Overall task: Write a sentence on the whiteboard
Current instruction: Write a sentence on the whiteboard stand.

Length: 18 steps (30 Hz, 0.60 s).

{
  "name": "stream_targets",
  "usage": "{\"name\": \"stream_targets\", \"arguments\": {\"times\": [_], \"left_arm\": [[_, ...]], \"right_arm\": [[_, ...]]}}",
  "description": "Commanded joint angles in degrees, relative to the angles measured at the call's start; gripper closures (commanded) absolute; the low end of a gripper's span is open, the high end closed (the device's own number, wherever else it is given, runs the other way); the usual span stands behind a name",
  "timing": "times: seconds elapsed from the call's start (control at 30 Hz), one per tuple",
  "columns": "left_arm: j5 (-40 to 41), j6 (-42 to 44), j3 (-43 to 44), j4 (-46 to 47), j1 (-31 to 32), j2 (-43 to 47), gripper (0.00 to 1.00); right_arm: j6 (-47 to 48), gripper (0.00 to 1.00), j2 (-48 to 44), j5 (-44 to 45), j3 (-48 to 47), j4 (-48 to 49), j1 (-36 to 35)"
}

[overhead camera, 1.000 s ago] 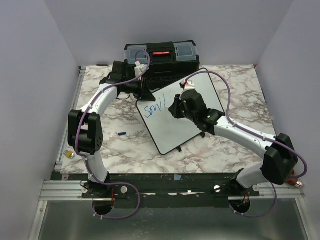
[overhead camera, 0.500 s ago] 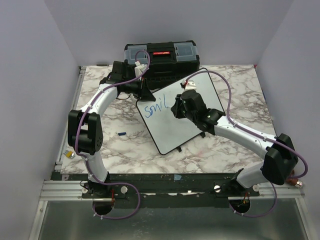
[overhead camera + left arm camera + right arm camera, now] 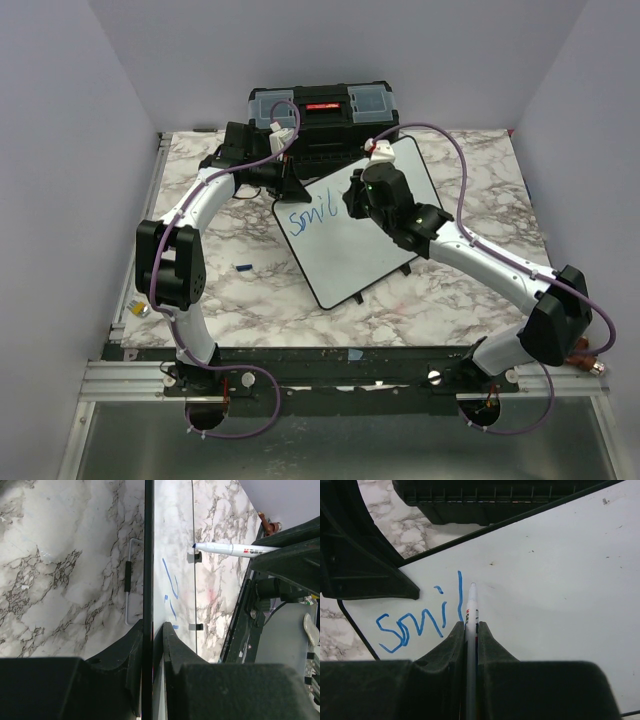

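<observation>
Left jaws are clamped on the edge of the glossy white black-rimmed whiteboard (image 3: 347, 255). Right jaws grip a white marker (image 3: 471, 611), its tip just right of the board's blue handwritten letters (image 3: 420, 622).

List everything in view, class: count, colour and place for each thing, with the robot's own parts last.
whiteboard: one, white with black rim, angled mid-table
writing "Smil": one unfinished word, blue, whiteboard's left part
marker: one, white barrel, blue tip, tip beside the last letter
toolbox: one, black with clear lid compartments, table's far edge
small piece: one, dark blue, on table left of whiteboard, unidentifiable
table: one, grey-veined white marble
cables: two, purple, along the arms
arms: two, white and black, near edge
left gripper: one, black, shut on whiteboard's edge
right gripper: one, black, shut on marker
</observation>
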<state>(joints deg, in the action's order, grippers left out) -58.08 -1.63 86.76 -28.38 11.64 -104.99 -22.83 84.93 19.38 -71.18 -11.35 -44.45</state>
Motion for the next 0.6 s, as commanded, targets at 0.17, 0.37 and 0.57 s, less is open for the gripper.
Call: {"name": "stream_targets", "arguments": {"times": [0.17,0.37,0.57], "left_arm": [[3.9,5.58,-0.97,4.45,0.25,2.91,1.0],[3.62,5.75,-4.27,7.97,0.23,5.21,0.95],[4.14,6.19,-4.86,8.25,0.31,5.65,0.97]], "right_arm": [[1.22,0.99,-1.41,1.88,0.64,-0.77,0.15],[0.26,0.99,-0.65,-0.34,2.05,-0.6,0.27],[-0.25,0.99,-0.37,-1.6,2.86,-0.09,0.32]]}}
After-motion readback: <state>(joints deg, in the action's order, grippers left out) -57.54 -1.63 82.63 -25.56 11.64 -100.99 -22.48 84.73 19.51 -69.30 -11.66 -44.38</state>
